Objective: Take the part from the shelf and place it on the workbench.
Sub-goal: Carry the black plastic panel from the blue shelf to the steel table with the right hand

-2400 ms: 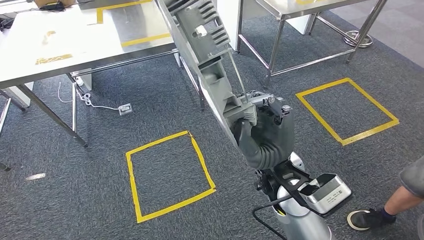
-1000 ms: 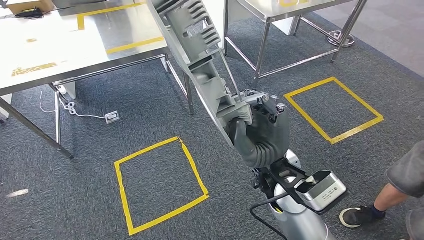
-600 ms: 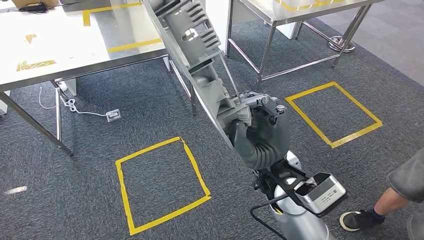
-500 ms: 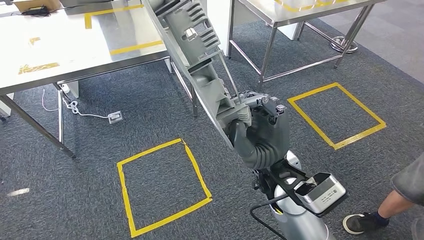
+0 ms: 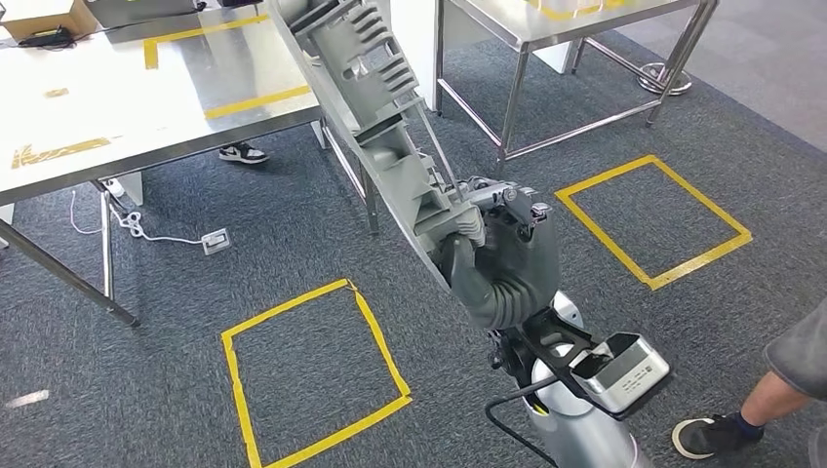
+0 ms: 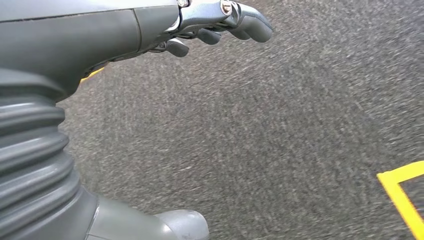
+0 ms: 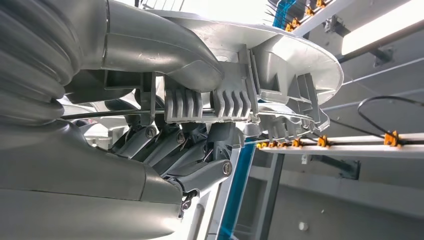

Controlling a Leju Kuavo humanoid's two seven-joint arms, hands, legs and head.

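Observation:
The part is a long grey cast metal piece with ribs and fins. It is carried tilted, its upper end rising over the edge of the steel workbench. My right hand grips its lower end, fingers wrapped around the casting. The right wrist view shows the part from beneath, with the fingers closed under its ribbed section. My left hand hangs over the grey carpet with its fingers extended and nothing in them.
A second steel table stands at the back right. Yellow tape squares mark the carpet. A person's leg and shoe are at the lower right, another shoe beneath the workbench. A power strip lies on the floor.
The whole picture has shifted a little, so the camera has moved. A shoe now shows beneath the workbench. My right hand still grips the part the same way.

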